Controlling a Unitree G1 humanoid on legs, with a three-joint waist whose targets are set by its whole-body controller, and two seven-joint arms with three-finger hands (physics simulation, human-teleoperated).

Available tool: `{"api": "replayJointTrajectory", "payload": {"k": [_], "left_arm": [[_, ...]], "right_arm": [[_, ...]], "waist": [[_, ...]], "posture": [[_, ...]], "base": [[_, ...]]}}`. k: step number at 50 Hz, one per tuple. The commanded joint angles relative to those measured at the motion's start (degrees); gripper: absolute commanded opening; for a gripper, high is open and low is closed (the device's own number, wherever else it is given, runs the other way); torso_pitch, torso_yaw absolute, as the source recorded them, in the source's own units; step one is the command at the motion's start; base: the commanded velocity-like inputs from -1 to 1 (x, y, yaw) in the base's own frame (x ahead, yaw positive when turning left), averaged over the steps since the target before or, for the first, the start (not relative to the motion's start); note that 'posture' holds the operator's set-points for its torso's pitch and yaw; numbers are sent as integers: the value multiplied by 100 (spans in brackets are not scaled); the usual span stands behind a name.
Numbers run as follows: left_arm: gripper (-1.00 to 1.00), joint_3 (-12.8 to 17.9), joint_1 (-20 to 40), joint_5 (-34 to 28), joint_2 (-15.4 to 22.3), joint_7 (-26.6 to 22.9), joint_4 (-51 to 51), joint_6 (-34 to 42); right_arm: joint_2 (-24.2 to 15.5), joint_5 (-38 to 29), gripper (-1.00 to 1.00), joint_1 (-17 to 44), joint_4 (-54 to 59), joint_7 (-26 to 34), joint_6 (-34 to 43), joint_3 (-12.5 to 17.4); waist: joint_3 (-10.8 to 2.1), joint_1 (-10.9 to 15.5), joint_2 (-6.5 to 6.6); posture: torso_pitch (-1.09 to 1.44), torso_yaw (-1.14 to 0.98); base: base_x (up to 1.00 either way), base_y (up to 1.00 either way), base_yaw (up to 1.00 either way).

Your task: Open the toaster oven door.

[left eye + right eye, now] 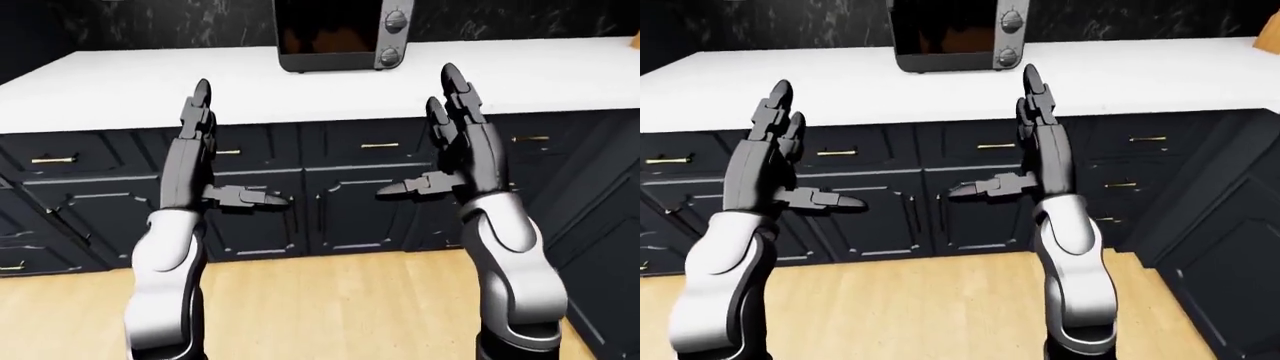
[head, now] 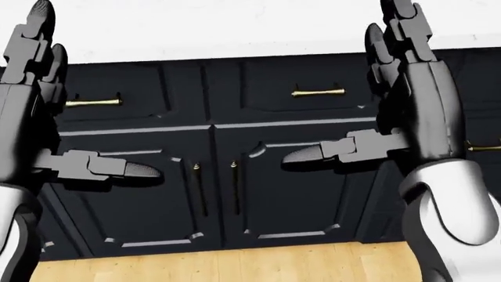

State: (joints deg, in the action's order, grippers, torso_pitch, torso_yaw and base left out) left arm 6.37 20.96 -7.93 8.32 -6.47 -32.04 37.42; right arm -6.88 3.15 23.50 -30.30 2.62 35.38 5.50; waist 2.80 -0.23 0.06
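Observation:
The toaster oven (image 1: 343, 35) stands on the white counter (image 1: 130, 82) at the top middle of the left-eye view, its dark glass door shut, two knobs on its right side. It is cut off by the top edge. My left hand (image 1: 215, 161) is raised, fingers straight up, thumb pointing right, open and empty. My right hand (image 1: 440, 146) mirrors it, fingers up, thumb pointing left, open and empty. Both hands are well short of the oven, level with the cabinet fronts below the counter.
Dark cabinets (image 1: 350, 202) with brass handles (image 1: 380, 145) run under the counter. A dark cabinet side (image 1: 610, 247) juts out at the right. Wood floor (image 1: 340, 307) lies between me and the cabinets. A dark marble wall (image 1: 160, 22) rises behind the counter.

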Motion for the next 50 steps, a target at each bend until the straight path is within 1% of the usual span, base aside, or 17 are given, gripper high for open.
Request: {"api": "replayJointTrajectory", "payload": {"k": [1, 6, 8, 19, 21, 23, 25, 30, 33, 35, 36, 37, 38, 41, 46, 48, 50], "left_arm": [[100, 15, 184, -19, 28, -4, -216, -120], [100, -11, 170, -67, 17, -28, -188, -149], [100, -20, 158, -87, 14, -43, -219, -135], [100, -7, 207, -148, 15, -82, -232, -113], [100, 0, 216, -154, 26, -85, -227, -115], [100, 3, 205, -157, 30, -93, -228, -117], [100, 22, 205, -147, 36, -103, -267, -88], [100, 57, 173, -134, 58, -129, -340, -48], [100, 73, 202, -135, 81, -132, -355, -16], [100, 57, 200, -134, 76, -132, -356, -12], [100, 58, 216, -138, 77, -125, -336, -18], [100, 62, 229, -138, 80, -123, -325, -19], [100, 65, 236, -137, 86, -125, -310, -28], [100, 81, 215, -131, 86, -110, -290, -66], [100, 109, 230, -130, 114, -115, -315, -40], [100, 99, 229, -139, 119, -111, -288, -60], [100, 109, 240, -140, 127, -112, -277, -62]], "right_arm": [[-39, 2, 100, 142, -128, -15, -154, 36], [-41, 53, 100, 145, -85, -53, -202, 60], [-42, 89, 100, 137, -119, -62, -197, 72], [-51, 130, 100, 131, -152, -87, -199, 51], [-53, 117, 100, 129, -165, -81, -188, 43], [-57, 98, 100, 109, -177, -58, -191, 31], [-59, 78, 100, 112, -236, -41, -149, 25], [-66, -15, 100, 76, -278, 50, -152, -8], [-67, -27, 100, 100, -301, 75, -112, 23], [-63, -45, 100, 83, -295, 90, -138, 21], [-63, -46, 100, 103, -306, 91, -114, 27], [-62, -48, 100, 112, -313, 91, -105, 29], [-63, -46, 100, 124, -332, 96, -78, 27], [-61, -74, 100, 118, -315, 108, -106, 10], [-42, -100, 100, 121, -305, 128, -124, -4], [-36, -110, 100, 107, -271, 136, -176, -1], [-46, -118, 100, 118, -304, 144, -145, 7]], "waist": [[-117, -16, 64], [-159, -22, 303], [-57, 0, 305], [-211, 35, 87], [-32, -11, 212], [102, -24, -7], [-126, -35, -162], [-126, 86, -237], [-176, 177, -9], [-229, 254, 350], [-347, 204, 412], [-161, 253, 225], [-143, 292, 308], [-239, 252, 242], [-199, 108, 41], [-219, 71, -95], [-291, 48, -352]], "posture": [[0, 0], [0, 0], [0, 0], [0, 0], [0, 0], [0, 0], [0, 0], [0, 0], [0, 0], [0, 0], [0, 0], [0, 0], [0, 0], [0, 0], [0, 0], [0, 0], [0, 0]], "base": [[34, 21, 0], [36, 2, 0], [59, 0, 0], [60, 0, 0], [60, 0, 0], [61, 0, 0], [47, 0, 0], [17, 19, 0], [14, 33, 0], [14, 33, 0], [14, 33, 0], [14, 34, 0], [13, 33, 0], [13, 33, 0], [11, 36, 0], [7, 41, 0], [1, 43, 0]]}}
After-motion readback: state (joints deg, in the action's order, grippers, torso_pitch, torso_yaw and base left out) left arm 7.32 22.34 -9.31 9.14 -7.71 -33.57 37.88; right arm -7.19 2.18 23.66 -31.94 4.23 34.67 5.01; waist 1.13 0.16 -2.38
